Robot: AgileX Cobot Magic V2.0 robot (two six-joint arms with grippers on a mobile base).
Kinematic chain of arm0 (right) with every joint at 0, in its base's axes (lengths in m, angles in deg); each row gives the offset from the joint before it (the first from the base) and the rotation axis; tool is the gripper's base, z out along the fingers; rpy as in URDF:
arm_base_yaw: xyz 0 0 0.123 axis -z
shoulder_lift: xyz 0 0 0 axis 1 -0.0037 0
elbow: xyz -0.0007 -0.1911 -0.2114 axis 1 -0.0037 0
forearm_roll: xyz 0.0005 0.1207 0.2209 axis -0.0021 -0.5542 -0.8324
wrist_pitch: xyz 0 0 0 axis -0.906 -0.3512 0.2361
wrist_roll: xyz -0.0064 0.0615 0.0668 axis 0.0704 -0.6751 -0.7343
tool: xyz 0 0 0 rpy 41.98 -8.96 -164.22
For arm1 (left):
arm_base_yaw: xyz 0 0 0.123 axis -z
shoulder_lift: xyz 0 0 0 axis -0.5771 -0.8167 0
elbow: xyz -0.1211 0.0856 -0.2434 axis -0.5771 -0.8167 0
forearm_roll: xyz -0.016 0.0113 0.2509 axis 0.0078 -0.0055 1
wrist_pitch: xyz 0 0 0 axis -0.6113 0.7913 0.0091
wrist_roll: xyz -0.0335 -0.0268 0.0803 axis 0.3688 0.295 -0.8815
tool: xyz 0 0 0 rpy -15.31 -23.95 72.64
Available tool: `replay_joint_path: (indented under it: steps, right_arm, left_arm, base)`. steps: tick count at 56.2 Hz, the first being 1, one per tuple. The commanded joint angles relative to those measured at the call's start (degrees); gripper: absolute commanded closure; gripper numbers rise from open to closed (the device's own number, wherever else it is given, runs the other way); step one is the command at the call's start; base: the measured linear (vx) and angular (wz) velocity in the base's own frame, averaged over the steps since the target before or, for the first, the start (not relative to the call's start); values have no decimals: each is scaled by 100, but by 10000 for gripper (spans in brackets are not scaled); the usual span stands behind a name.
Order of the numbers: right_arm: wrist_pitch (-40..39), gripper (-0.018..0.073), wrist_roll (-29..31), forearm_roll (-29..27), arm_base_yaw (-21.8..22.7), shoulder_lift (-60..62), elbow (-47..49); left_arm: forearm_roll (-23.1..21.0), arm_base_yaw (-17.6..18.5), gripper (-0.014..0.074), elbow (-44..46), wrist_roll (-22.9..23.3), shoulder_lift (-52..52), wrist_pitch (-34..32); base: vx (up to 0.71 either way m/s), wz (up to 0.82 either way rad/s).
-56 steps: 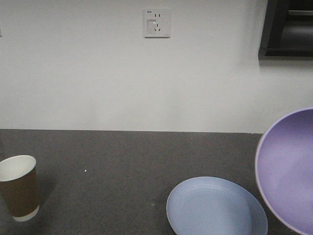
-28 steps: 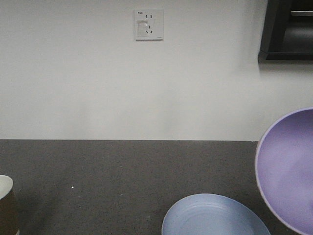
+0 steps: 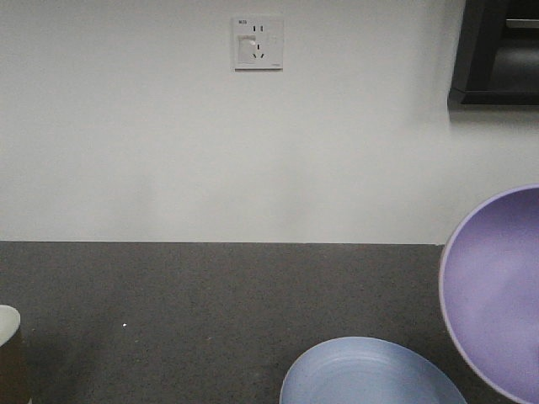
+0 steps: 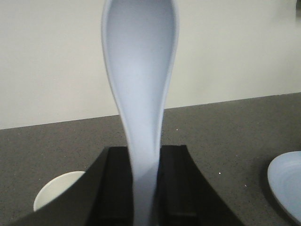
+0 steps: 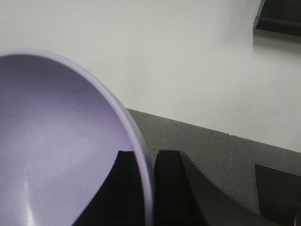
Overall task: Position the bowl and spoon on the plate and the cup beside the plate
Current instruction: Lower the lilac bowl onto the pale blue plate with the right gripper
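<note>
Left wrist view, spoon (image 4: 140, 84) handle clamped in left claw (image 4: 145, 157) (scoop jutting ahead), bowl (image 5: 56, 155) rim pinched by right claw (image 5: 146, 160)

Kitchen-like counter setting: dark speckled countertop (image 3: 210, 320), plain white wall (image 3: 152, 151), wall socket (image 3: 258, 42), dark cabinet (image 3: 501, 50) overhead.

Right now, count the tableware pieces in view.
4: bowl in right pincer, spoon in left pincer, plate on the counter, cup at far left. Others may sit off-frame.
</note>
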Motion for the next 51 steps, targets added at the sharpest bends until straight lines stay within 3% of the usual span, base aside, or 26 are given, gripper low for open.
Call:
replay_joint_path:
  steps: [1, 48, 50, 51]
  right_arm:
    - [-409, 568, 50, -179, 3, 3, 169]
    - [-436, 568, 44, -365, 3, -27, 169]
    - [-396, 568, 4, -388, 3, -55, 169]
    - [-202, 568, -531, -243, -246, -438, 169]
  left_arm:
    - [-120, 11, 599, 142, -8, -35, -476]
    - [-120, 11, 599, 142, -8, -35, -478]
    - [-120, 11, 599, 142, -8, -35, -478]
    - [-120, 11, 599, 142, -6, -35, -466]
  base:
    - [0, 0]
    - [0, 0]
    - [0, 0]
    - [0, 0]
